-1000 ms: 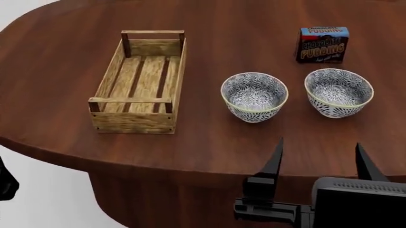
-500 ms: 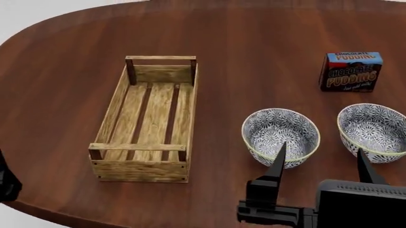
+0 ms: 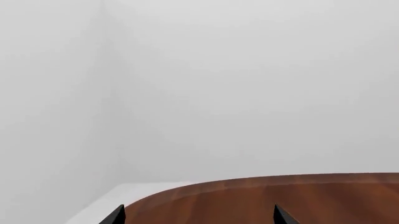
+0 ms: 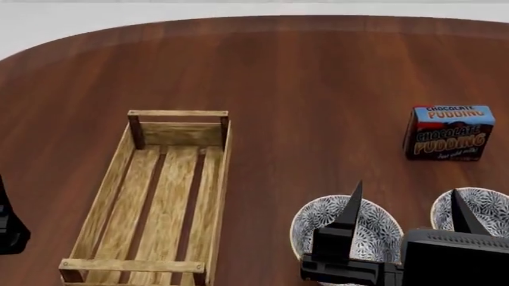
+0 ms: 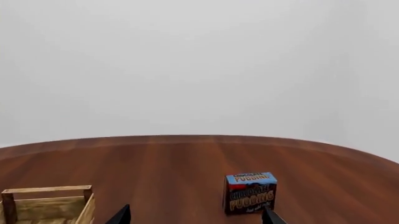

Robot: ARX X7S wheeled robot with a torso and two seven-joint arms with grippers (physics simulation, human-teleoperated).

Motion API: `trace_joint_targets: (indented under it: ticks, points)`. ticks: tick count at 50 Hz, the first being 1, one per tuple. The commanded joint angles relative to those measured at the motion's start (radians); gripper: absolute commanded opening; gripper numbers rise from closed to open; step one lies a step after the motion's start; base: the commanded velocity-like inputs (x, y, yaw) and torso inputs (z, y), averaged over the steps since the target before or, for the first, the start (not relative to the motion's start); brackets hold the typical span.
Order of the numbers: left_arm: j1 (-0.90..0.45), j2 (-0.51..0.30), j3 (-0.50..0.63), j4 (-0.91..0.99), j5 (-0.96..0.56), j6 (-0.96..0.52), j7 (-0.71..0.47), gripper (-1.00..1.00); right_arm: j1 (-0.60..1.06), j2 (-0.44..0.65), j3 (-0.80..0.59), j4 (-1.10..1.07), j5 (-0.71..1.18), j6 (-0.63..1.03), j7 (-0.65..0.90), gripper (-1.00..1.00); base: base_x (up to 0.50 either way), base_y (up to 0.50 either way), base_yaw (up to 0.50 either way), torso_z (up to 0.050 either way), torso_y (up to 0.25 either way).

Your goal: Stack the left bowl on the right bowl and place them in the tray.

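Note:
The light-wood tray [image 4: 179,134] lies on the table at centre left of the head view; its corner shows in the right wrist view [image 5: 46,200]. The left bowl [image 4: 378,229], white with a dark pattern, sits right of the tray, partly hidden behind my right gripper [image 4: 406,208]. The right bowl [image 4: 489,211] sits at the right edge, cut off by the frame. My right gripper is open and empty, also in its wrist view [image 5: 196,217]. My left gripper [image 3: 199,217] is open and empty over the table's edge; the head view shows only a dark part of that arm.
A blue chocolate pudding box [image 4: 447,132] stands behind the bowls, also in the right wrist view [image 5: 249,192]. The brown wooden table [image 4: 302,71] has a rounded far edge, with white floor and wall beyond it.
The head view has moved forward over the table: tray, bowls and pudding box have slid down the frame. The bowls now lie at the bottom, behind the right gripper's fingers.

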Motion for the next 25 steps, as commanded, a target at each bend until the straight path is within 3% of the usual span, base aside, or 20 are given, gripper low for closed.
trace_joint_targets:
  ticks: [1,18,25]
  points:
    - [0.000,-0.001,-0.005,0.006,-0.013,0.000,-0.005,1.00,-0.007,0.006,0.002,0.003,0.007,-0.009,0.004,1.00,0.50,-0.07,0.00,0.000,0.000]
    - [-0.003,-0.005,-0.005,0.000,-0.021,0.004,-0.020,1.00,-0.009,0.012,-0.014,0.017,0.014,-0.015,0.014,1.00,0.50,-0.03,0.00,0.000,0.001]
    - [-0.008,-0.007,0.000,-0.006,-0.023,0.008,-0.025,1.00,-0.007,0.019,-0.021,0.024,0.014,-0.014,0.018,1.00,-0.01,0.00,0.00,0.000,0.000]
